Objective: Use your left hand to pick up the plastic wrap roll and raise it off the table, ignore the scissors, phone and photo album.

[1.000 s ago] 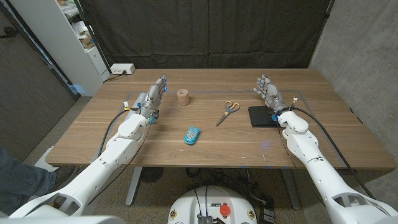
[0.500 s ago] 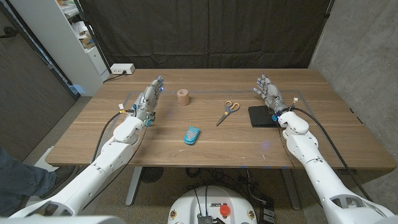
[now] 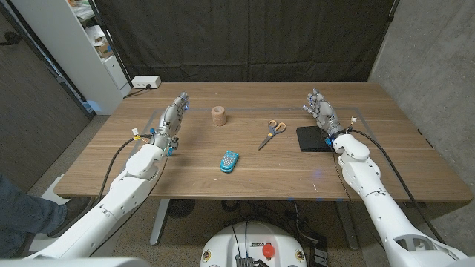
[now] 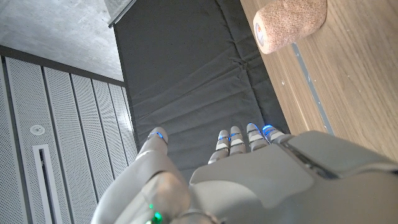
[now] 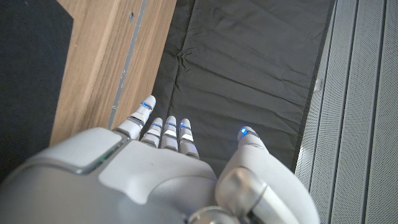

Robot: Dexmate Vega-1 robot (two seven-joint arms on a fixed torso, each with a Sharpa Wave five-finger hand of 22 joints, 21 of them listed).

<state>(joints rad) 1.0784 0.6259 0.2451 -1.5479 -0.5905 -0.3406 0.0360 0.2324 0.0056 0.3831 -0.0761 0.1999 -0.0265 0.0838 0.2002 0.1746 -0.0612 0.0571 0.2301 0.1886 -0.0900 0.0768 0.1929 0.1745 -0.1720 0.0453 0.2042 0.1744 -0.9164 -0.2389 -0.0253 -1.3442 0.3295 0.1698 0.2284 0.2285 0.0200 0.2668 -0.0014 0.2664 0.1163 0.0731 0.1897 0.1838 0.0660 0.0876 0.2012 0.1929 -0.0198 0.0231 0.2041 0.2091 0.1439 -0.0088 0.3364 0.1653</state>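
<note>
nearest the robot on the wooden table [image 3: 297, 174] lies the phone [image 3: 229, 161], a small teal slab with a pale gridded face, flat on the smooth brown grain near the middle. further in, to its right, the scissors [image 3: 272, 133] lie flat with orange loop handles and thin metal blades, angled toward the phone but well apart from it. right of the scissors the photo album [image 3: 311, 138] is a matte black square, flat on the wood, with the right hand [image 3: 320, 110] over its far edge; whether it touches the album cannot be told. that hand's fingers are extended and slightly apart, holding nothing, its white shell glossy in the right wrist view [image 5: 155, 174].

on the other side the left hand [image 3: 169, 122] is held above the table's left part, fingers stretched out and a little spread, empty; the left wrist view shows its smooth white palm [image 4: 261, 180] with blue-lit tips.

the plastic wrap roll [image 3: 217, 116] stands beyond the phone, a short tan cylinder on end, to the right of the left hand and apart from it, with bare wood between them. in the left wrist view the roll [image 4: 289, 23] looks speckled and cork-like, with a pale end face.

at the far left corner a white power strip [image 3: 145, 82] sits before a black curtain [image 3: 245, 37].
</note>
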